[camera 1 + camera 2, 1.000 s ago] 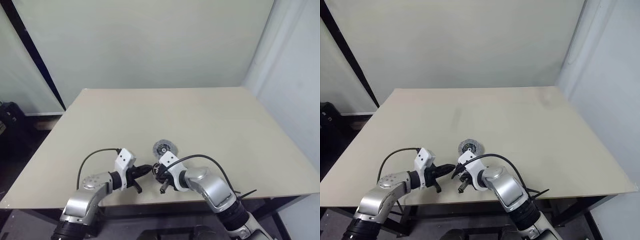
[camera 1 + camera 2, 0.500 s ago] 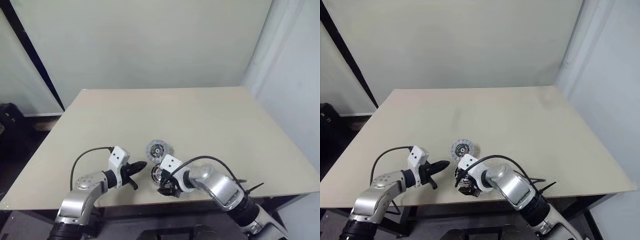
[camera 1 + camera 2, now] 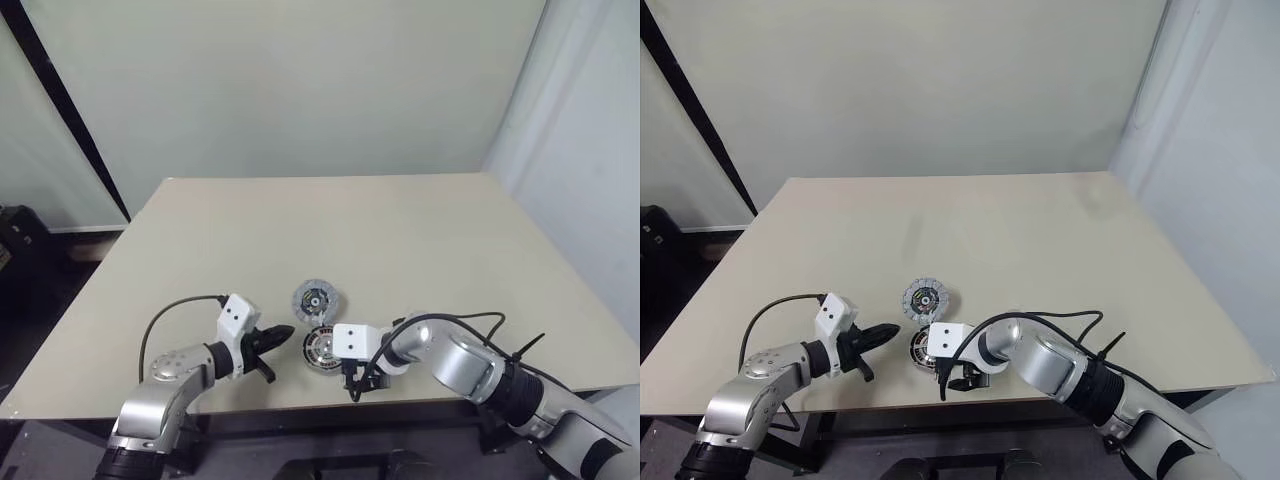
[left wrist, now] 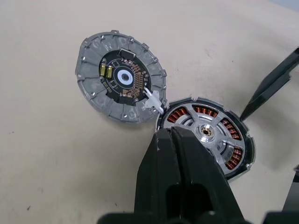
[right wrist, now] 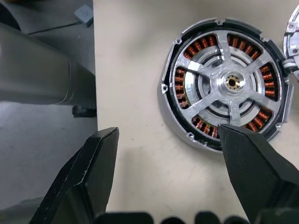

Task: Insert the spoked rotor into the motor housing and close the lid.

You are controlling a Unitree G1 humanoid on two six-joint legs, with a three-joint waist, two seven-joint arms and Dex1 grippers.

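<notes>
– What are your hands doing?
– Your right hand (image 5: 166, 179) is spread wide and holds nothing; one finger overlaps the housing (image 5: 224, 84) rim. Your left hand (image 4: 180, 154) is pressed shut, empty, its tip at the housing's edge.
– And the parts?
– The rotor (image 5: 232, 82) sits in the housing. The lid (image 4: 120, 76) lies face-up just beside it on the bench (image 3: 420, 240); the right wrist view crops it.

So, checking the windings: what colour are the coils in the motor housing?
Copper-brown, ringed around the motor housing under the silver spoked rotor; clearest in the right wrist view.
</notes>
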